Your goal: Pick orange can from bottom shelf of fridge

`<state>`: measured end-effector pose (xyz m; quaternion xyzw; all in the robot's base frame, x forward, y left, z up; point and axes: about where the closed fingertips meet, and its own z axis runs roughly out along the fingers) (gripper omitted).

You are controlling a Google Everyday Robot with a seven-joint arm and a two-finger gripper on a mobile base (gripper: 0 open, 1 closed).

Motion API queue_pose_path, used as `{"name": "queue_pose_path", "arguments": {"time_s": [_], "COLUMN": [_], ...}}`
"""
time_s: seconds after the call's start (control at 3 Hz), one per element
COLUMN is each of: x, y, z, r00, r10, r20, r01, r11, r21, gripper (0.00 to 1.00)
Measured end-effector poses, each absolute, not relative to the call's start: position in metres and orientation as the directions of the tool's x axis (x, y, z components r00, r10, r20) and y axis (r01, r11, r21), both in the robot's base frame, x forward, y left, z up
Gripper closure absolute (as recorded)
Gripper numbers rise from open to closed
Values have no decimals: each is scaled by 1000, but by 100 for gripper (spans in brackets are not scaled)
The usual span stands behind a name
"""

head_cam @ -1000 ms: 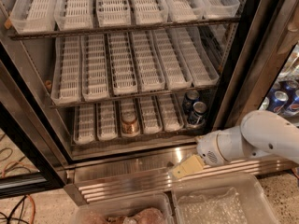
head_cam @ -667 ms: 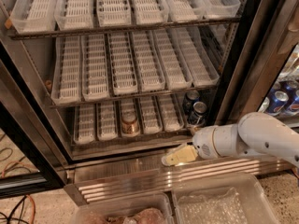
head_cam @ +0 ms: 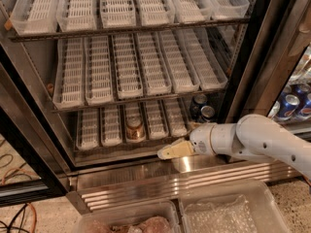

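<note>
The orange can (head_cam: 134,128) stands upright in the middle lane of the bottom shelf (head_cam: 111,126), near the front, inside the open fridge (head_cam: 34,120). It has a brown-orange body and a shiny top. My gripper (head_cam: 167,152), with pale yellow tips on a white arm (head_cam: 252,140), reaches in from the right. It hovers over the steel sill (head_cam: 112,155), just right of and below the can, and is apart from it.
Two dark blue cans (head_cam: 203,108) stand at the shelf's right end, behind my wrist. Longer white lanes (head_cam: 131,67) fill the racks above. The black door frame (head_cam: 248,62) stands to the right, with blue cans (head_cam: 291,103) beyond. Clear plastic bins (head_cam: 228,210) sit below.
My gripper has moved left and slightly up along the sill, from below the blue cans to near the orange can's lane. The can has not moved.
</note>
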<state>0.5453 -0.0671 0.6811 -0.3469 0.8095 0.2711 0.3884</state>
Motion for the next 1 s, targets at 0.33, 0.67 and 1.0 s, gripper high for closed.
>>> {"name": "queue_pose_path", "arguments": {"time_s": [0.33,0.67,1.0], "x": [551,567,582], "y": [-60,-37,-10], "z": [669,641,617], "r00": [-458,-457,-422], "r10": [-337,-315,-273], "r20": [-822,-832,-864], "r01": [-772,-774,-775], "r11": [610,601,603], "r21": [180,197,188], "gripper": [0,0,0]}}
